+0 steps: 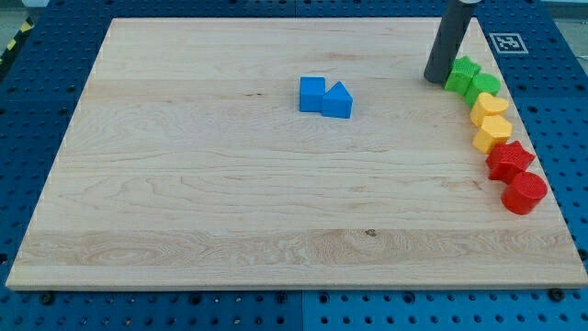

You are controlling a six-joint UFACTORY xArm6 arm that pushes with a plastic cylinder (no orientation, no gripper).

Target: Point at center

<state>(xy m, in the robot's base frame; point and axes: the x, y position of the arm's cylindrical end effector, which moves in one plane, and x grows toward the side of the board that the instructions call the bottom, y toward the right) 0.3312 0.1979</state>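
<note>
Since my tip (434, 80) carries nothing and sits touching the green star block (462, 72) at the view's top right, heading for the board (184, 184) centre risks clipping the blue blocks (324, 96).

2 blue blocks (325, 97) touching mid-board; green (472, 78), yellow (491, 120), red (516, 176) along view's right.

Bright, even light from overhead, no glare on the pale worktop (230, 202). Shadows are short and soft, tucked close under the blocks and my tip (434, 79). Focus is sharp throughout, edges undistorted.
</note>
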